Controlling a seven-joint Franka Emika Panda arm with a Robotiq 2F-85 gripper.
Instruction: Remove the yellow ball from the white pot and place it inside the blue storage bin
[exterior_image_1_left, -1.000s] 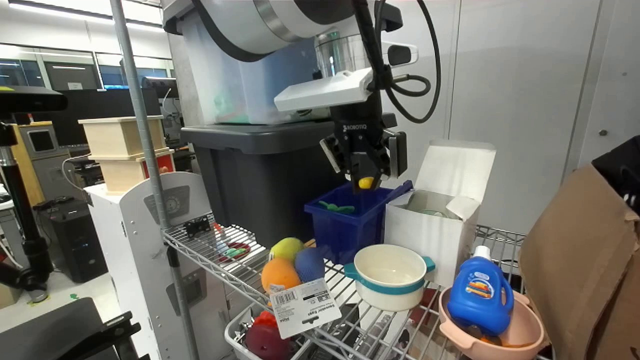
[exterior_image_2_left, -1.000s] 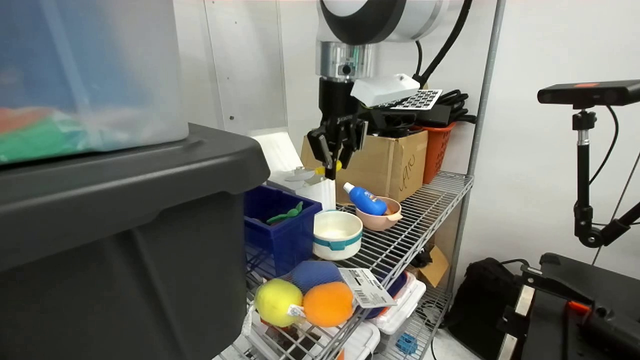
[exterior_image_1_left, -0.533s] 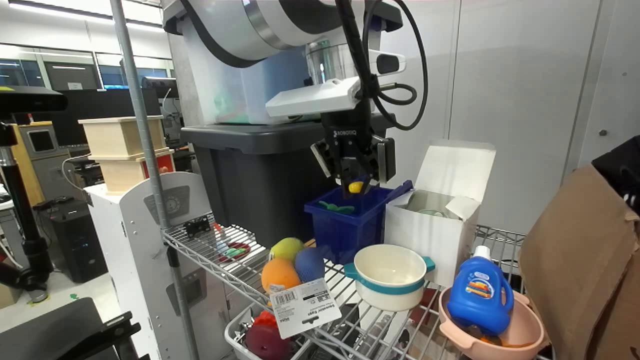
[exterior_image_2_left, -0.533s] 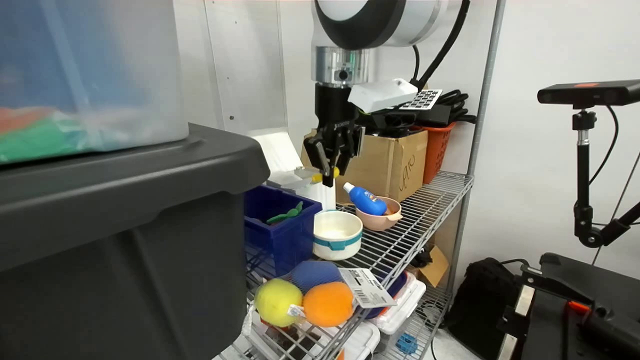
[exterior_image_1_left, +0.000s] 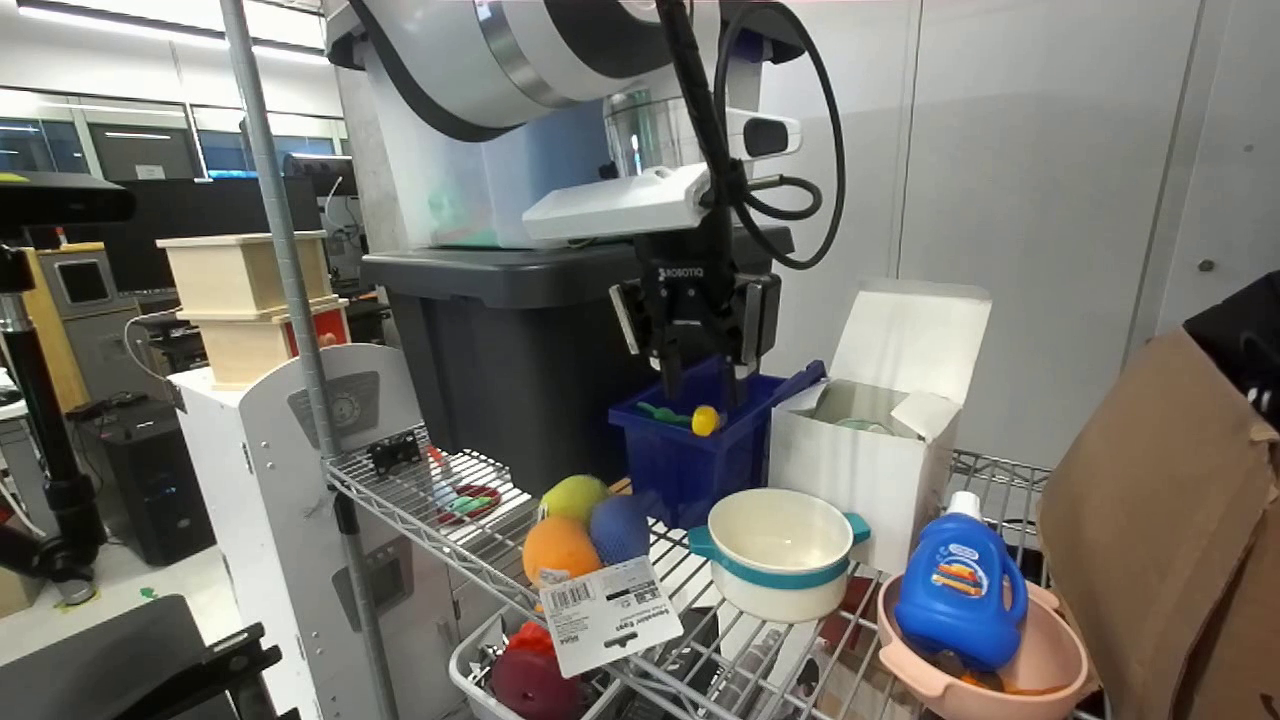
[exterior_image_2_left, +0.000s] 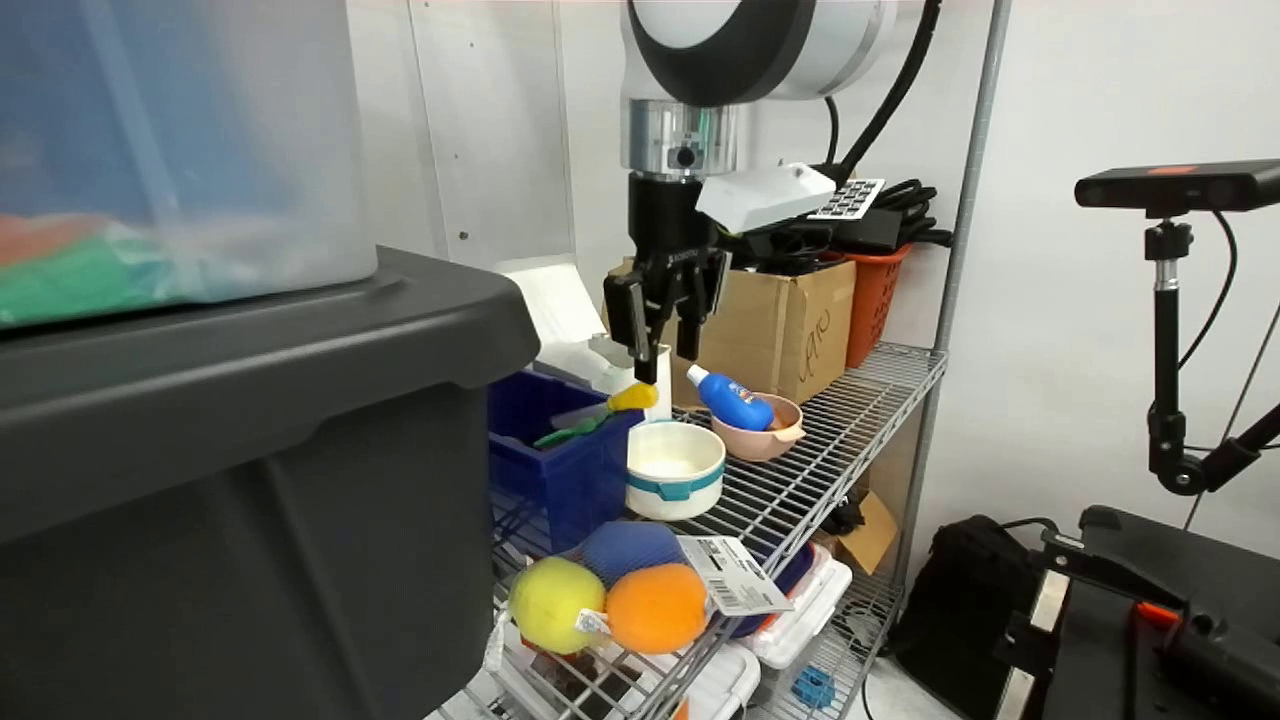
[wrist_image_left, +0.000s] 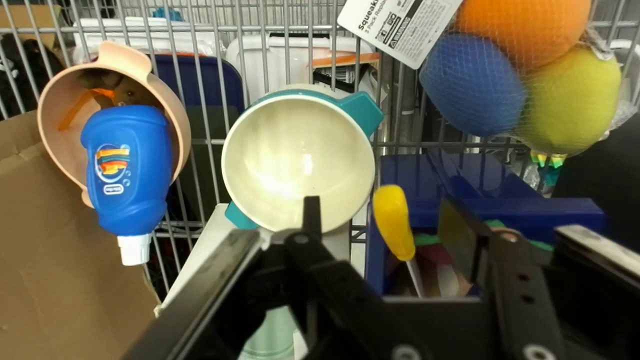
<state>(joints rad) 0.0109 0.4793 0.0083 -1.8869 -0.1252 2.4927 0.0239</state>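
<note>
What the task calls the yellow ball looks like the thick yellow handle (wrist_image_left: 393, 220) of a utensil with a thin grey blade. It lies below my fingertips at the rim of the blue storage bin (exterior_image_1_left: 690, 475), blade slanting into the opening; whether it rests or is falling I cannot tell. My gripper (exterior_image_1_left: 705, 383) stands open above the bin, its fingers apart on either side of the handle and holding nothing. Beside the bin, the cream-white pot (wrist_image_left: 300, 155) with teal handles sits upright with nothing inside. The bin's far inside is partly hidden behind my fingers in the wrist view.
A green utensil (exterior_image_2_left: 575, 428) pokes up inside the bin. Around it stand a white carton (exterior_image_1_left: 850, 460), a dark grey tote (exterior_image_1_left: 500, 380) and netted toy balls (exterior_image_2_left: 655, 608). A pink bowl (wrist_image_left: 55, 130) with a blue bottle (wrist_image_left: 131, 170) and a cardboard box (exterior_image_2_left: 770, 330) are farther along the wire shelf.
My gripper has come lower over the bin. Its fingers have parted, and the yellow handle, gripped in the earlier frames, has dropped below them to the bin's rim.
</note>
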